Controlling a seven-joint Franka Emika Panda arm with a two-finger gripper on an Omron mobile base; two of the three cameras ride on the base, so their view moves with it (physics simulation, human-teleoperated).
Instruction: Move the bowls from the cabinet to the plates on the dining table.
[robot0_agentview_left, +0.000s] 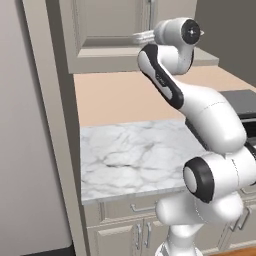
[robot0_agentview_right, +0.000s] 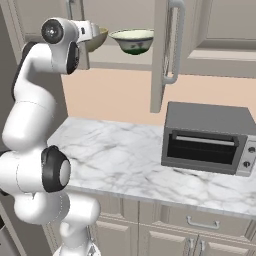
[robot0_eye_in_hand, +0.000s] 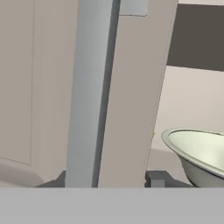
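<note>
My gripper (robot0_eye_in_hand: 107, 179) is up at the cabinet (robot0_agentview_left: 110, 30), its two fingers on either side of the left door's brushed-metal bar handle (robot0_eye_in_hand: 89, 87) and the door edge. They sit close against the handle, but I cannot tell whether they touch it. In the right base view the gripper (robot0_agentview_right: 95, 31) is beside one bowl (robot0_agentview_right: 101, 37) on the cabinet shelf. A second bowl (robot0_agentview_right: 132, 40), cream inside and dark green below, stands to its right. A bowl's pale rim (robot0_eye_in_hand: 197, 151) shows just past the door edge. The right cabinet door (robot0_agentview_right: 157, 60) stands open.
Below the cabinet lies a marble counter (robot0_agentview_left: 135, 155) with a grey toaster oven (robot0_agentview_right: 207, 137) on its right end. Drawers and low doors (robot0_agentview_right: 200, 222) run under it. A tall beige panel (robot0_agentview_left: 50, 125) bounds the counter on the left.
</note>
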